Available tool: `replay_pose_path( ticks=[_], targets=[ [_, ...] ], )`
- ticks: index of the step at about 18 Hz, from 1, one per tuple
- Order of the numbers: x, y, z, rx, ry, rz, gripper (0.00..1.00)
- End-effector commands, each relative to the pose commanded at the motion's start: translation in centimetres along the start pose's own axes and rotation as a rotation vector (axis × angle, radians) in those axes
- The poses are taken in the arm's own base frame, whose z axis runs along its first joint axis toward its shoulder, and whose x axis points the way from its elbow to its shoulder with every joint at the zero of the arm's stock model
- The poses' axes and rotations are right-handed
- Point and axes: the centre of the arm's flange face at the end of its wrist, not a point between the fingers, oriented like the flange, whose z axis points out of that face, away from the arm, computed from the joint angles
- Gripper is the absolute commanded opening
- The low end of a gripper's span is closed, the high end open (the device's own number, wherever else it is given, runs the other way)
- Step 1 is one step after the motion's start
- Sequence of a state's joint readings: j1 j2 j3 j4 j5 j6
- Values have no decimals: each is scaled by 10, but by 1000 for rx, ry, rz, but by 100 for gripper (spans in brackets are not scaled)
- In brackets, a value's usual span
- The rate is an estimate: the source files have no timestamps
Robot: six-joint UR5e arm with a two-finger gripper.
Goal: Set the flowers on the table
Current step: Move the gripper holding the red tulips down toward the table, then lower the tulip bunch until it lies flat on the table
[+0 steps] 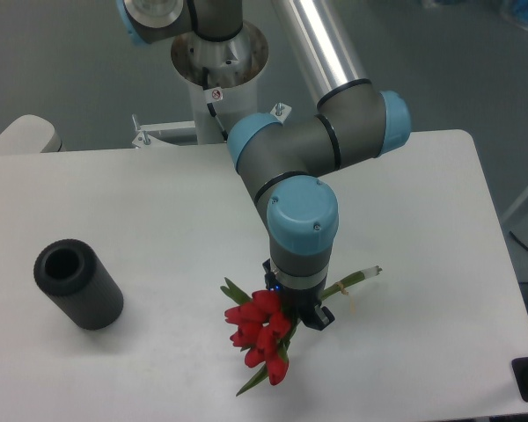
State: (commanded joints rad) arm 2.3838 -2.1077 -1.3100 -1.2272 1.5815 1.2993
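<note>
The flowers (260,332), a small bunch of red tulip buds with green leaves, are seen against the front middle of the white table (158,202). Their pale green stems (356,279) stick out to the right past the arm's wrist. My gripper (297,312) points straight down over the bunch, right where the stems meet the buds. Its fingers are mostly hidden under the wrist, so I cannot tell whether they grip the stems or whether the bunch rests on the table.
A black ribbed cylinder (77,284) stands on the left of the table, open end up. The arm's base (218,61) is mounted at the table's back edge. The table's front edge lies just below the flowers.
</note>
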Motion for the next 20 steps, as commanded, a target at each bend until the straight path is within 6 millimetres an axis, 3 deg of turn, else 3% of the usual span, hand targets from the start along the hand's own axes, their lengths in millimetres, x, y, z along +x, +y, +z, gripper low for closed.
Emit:
replay_pose_path(
  ticks=[4, 9, 20],
  targets=[
    [6, 3, 5, -1, 9, 0, 26],
    [18, 6, -4, -15, 55, 1, 26],
    [106, 17, 29, -95, 168, 82, 26]
  ],
)
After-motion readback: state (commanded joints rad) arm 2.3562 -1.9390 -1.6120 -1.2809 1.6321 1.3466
